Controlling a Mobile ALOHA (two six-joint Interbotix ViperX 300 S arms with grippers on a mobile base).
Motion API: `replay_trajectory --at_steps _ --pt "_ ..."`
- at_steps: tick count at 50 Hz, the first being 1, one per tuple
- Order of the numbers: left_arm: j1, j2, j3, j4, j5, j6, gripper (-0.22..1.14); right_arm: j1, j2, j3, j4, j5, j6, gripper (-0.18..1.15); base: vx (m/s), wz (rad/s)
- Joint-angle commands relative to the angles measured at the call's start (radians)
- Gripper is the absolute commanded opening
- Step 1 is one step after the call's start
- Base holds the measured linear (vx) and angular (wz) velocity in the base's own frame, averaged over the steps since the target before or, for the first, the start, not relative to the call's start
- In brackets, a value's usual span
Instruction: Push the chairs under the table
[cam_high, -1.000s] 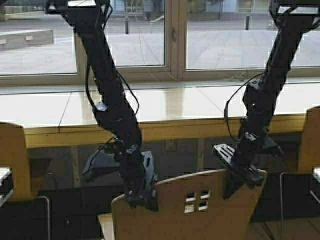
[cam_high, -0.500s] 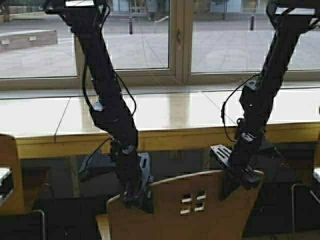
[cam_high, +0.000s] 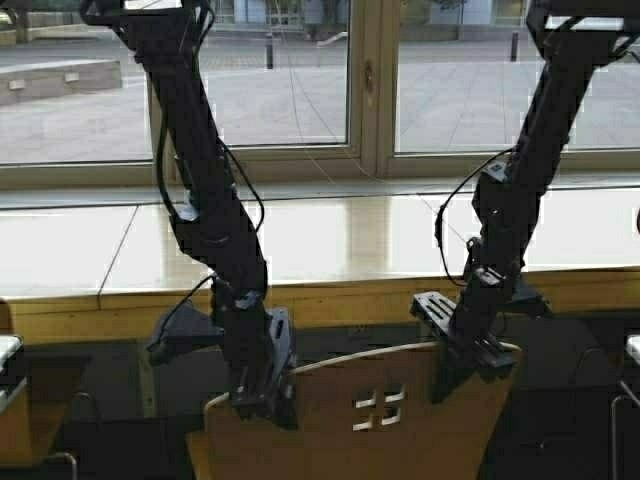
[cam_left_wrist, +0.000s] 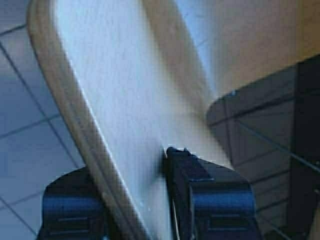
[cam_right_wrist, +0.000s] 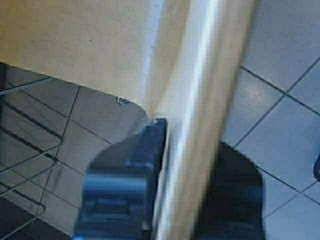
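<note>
One of the chairs, tan plywood with small square holes in its backrest (cam_high: 385, 415), stands at the bottom centre of the high view, facing the table (cam_high: 330, 235). My left gripper (cam_high: 262, 392) clamps the backrest's left top edge, and my right gripper (cam_high: 472, 362) clamps its right top edge. In the left wrist view the backrest (cam_left_wrist: 115, 100) runs between the two dark fingers (cam_left_wrist: 205, 195) of the left gripper (cam_left_wrist: 135, 200). In the right wrist view the backrest edge (cam_right_wrist: 205, 100) passes through the right gripper (cam_right_wrist: 185, 190), above the chair seat (cam_right_wrist: 75, 40).
The table's thick yellow-tan front edge (cam_high: 350, 290) crosses the view just beyond the chair, with dark space under it. Windows (cam_high: 290, 90) rise behind the table. A piece of another chair (cam_high: 22, 425) shows at the left edge. Tiled floor (cam_right_wrist: 290, 75) lies below.
The robot has driven forward: table and window sit lower and nearer in the high view, and the neighbouring chairs have slid out to the sides. Both grippers keep their hold on the backrest.
</note>
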Motion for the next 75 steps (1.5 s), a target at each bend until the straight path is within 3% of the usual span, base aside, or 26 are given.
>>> replay_trajectory --at_steps 1,35,75 --pt "0.103 -0.054 -0.014 0.026 -0.04 0.043 0.03 0.009 0.055 0.014 -0.069 -0.006 -0.081 0.05 0.24 -0.02" --pt "0.127 -0.055 -0.002 0.058 -0.037 0.052 0.03 0.029 0.058 0.067 -0.071 -0.015 -0.083 0.04 0.22 0.02" --pt "0.13 -0.034 -0.052 0.058 -0.035 0.071 0.03 0.028 0.089 0.049 -0.178 -0.026 -0.083 0.05 0.14 0.03"
